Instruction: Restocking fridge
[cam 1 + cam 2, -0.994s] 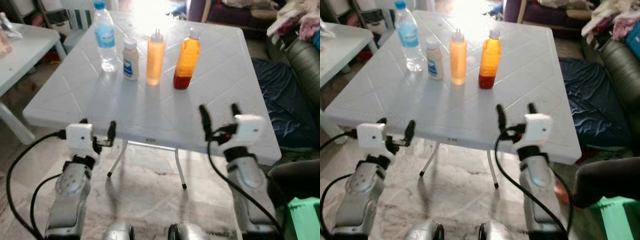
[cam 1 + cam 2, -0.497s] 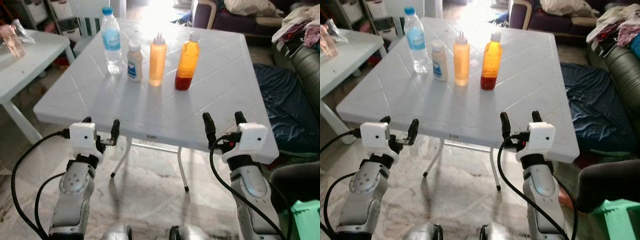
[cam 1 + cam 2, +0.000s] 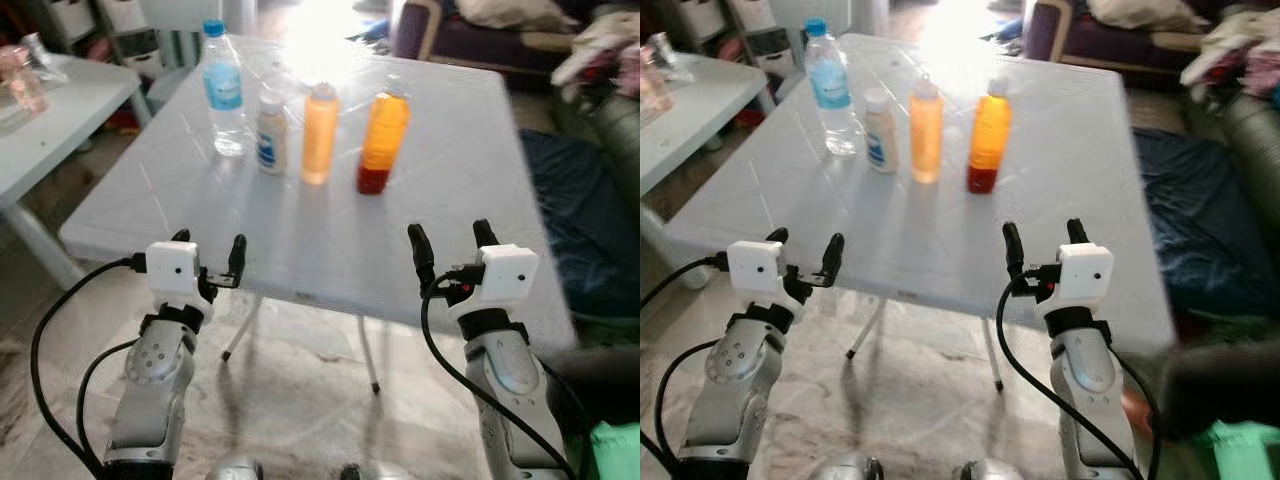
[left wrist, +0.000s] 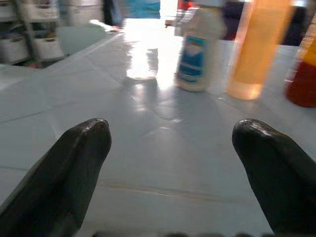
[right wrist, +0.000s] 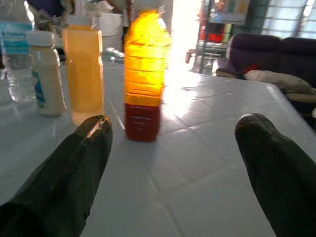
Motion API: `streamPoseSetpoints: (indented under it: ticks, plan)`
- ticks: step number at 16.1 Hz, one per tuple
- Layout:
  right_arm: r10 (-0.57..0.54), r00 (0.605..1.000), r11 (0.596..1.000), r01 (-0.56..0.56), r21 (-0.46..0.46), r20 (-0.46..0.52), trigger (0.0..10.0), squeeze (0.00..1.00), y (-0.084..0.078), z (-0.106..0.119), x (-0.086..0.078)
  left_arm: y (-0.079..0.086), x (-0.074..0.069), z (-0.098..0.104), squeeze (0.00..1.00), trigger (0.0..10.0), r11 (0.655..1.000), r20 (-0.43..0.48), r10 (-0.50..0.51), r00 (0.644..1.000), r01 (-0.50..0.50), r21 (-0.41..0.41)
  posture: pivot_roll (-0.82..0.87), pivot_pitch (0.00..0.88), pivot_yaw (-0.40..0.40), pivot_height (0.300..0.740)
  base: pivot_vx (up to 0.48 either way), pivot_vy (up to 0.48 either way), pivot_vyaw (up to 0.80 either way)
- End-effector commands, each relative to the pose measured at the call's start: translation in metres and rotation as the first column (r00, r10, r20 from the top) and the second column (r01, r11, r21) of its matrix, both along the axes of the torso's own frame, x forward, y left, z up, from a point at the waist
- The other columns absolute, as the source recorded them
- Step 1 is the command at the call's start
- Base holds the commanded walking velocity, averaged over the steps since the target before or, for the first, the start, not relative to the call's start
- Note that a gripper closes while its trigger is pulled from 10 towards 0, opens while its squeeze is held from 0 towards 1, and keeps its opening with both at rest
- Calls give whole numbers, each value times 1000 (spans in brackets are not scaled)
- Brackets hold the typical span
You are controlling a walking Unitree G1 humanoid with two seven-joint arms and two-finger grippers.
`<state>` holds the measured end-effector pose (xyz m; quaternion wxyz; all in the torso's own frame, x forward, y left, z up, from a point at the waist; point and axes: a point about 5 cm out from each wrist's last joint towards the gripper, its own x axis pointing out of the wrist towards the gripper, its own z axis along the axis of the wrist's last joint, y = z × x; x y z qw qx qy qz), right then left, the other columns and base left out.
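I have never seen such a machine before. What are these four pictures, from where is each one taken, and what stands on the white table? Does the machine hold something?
This is a humanoid robot with two silver arms, standing at a white table. Each arm ends in a pincer of two long black fingers. The two wide pictures come from a stereo camera on its head, looking forward and down, so both show the same scene. There you see the left pincer and the right pincer, both raised at the near edge of the table. The other two pictures come from a camera on each wrist, looking along that pincer's fingers.

On the table stand four things in a row: a clear water bottle, a small white bottle, an orange squeeze bottle, and an orange bottle with a red bottom.

Both pincers are open and hold nothing.
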<state>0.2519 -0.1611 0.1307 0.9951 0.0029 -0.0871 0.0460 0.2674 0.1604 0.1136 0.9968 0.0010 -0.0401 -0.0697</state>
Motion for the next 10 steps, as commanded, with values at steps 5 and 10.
streamPoseSetpoints:
  ticks: [5,10]
  plan:
    - [33,999,999,-33,1,20,10000,0,4,5,4,1,-3,-7,0,10000,1000,-29,9,1000,-8,10,44,72,-45,740,356,0,306]
    - [44,999,999,-45,8,21,10000,0,8,4,6,4,-3,-8,0,10000,1000,-33,3,999,-3,11,51,83,-48,740,0,0,0]
